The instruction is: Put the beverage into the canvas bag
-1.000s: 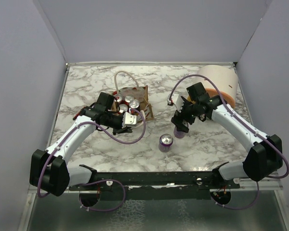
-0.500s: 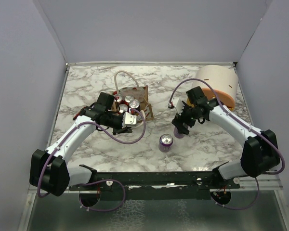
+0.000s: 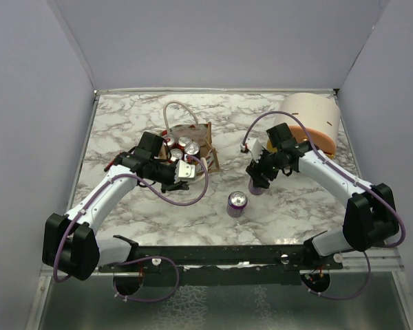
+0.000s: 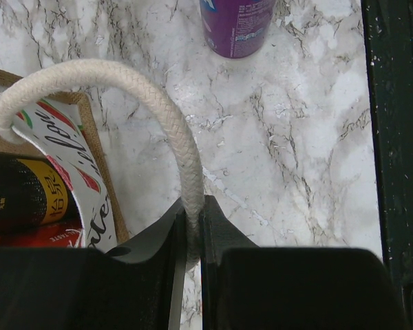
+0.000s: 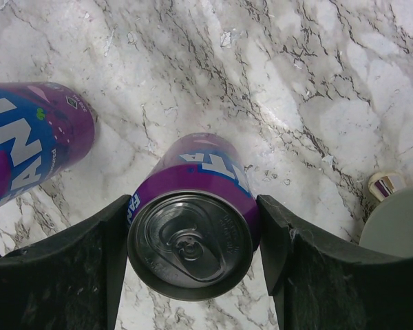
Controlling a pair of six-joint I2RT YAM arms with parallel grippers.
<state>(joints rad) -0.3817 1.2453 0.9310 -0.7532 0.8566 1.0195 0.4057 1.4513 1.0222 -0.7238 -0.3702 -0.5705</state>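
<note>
At the centre-right of the white-and-grey marble tabletop (image 3: 124, 124), the right gripper (image 3: 257, 180) is lowered over an upright purple beverage can (image 3: 255, 191) with a silver pull-tab top. The right wrist view shows its black fingers (image 5: 89, 261) partly spread to the width of the can (image 5: 199, 165), one on each side, and each inner face lies against the can wall with no visible gap. The can's base rests on the marble. A second purple can (image 3: 237, 204) of the same design stands just beside it, toward the near edge and apart from the fingers; it appears at the left border of the right wrist view (image 5: 27, 137). Left of centre, the small tan canvas bag (image 3: 208, 134) with white rope handles sits on the marble with its mouth open and several red-and-silver cans (image 3: 182, 144) already inside. The left gripper (image 3: 186, 172) is at the bag's near side. Its jaws are pressed together on one thick braided white rope handle (image 4: 165, 117) — the rope arches up from the bag's white lettered panel (image 4: 76, 172) and runs down between the two black fingertips (image 4: 213, 227), which pinch it. A dark can with a yellow label (image 4: 20, 199) is visible inside the bag, next to that panel. A large peach-and-yellow domed container (image 3: 313, 117) stands at the far right corner — well apart from the bag.
</note>
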